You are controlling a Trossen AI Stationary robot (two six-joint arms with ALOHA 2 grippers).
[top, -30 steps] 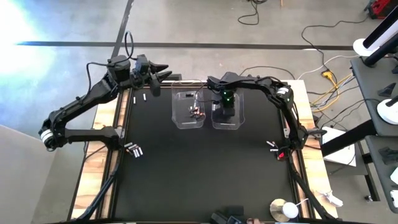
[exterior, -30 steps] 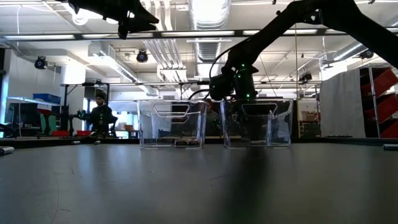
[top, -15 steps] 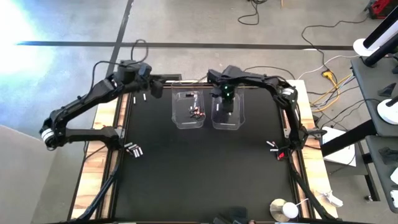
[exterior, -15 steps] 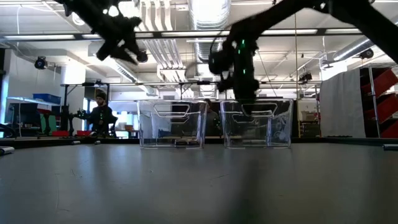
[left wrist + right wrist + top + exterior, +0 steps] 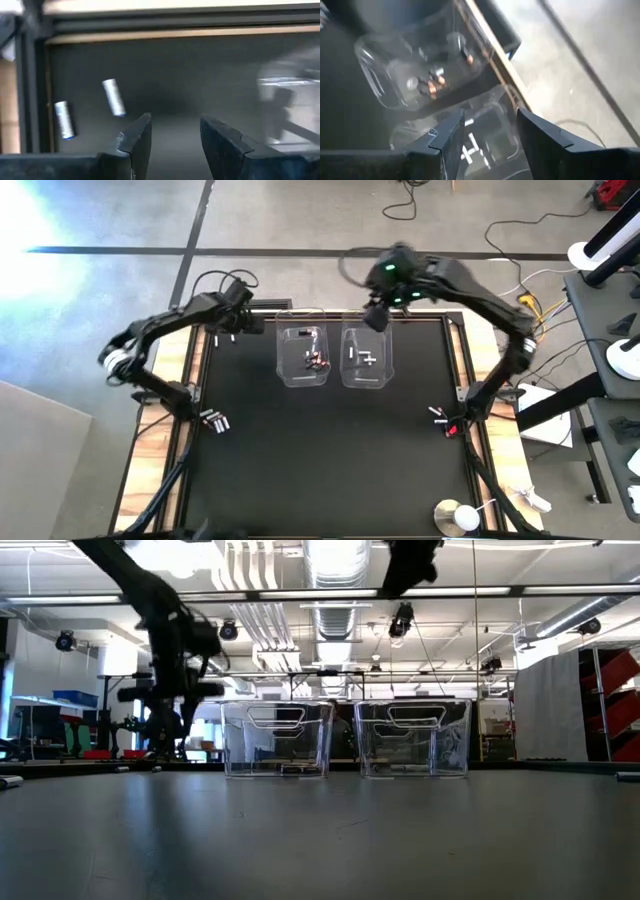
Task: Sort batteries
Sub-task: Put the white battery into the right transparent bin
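Left edge of the high view: a small cluster of batteries (image 5: 214,420) lies on the black worktop (image 5: 320,460) by its left border, lower than mid-frame. Nothing touches them.

Upper left: the left claw (image 5: 243,326) sits low over the worktop's far left corner. In the left wrist view its fingers (image 5: 137,142) stand parted with a clear gap, nothing between them. Two silver batteries (image 5: 114,97) lie on the mat to the left of the fingertips, one near the worktop's frame, the other a little inboard, both tilted, apart from each other and untouched.

Centre: two clear tubs stand side by side near the far edge, almost touching. The left tub (image 5: 304,357) holds several dark batteries with reddish marks (image 5: 434,85), heaped loosely on its floor. The right tub (image 5: 367,358) holds a few white batteries (image 5: 365,358), lying flat.

Upper centre-right: the right claw (image 5: 377,318) hangs high above the far rim of the right tub, clear of it. In the right wrist view its fingers (image 5: 451,137) are apart and empty, with both tubs below.

Right edge: a few more batteries (image 5: 440,417) lie by the worktop's right border, well apart from both claws.
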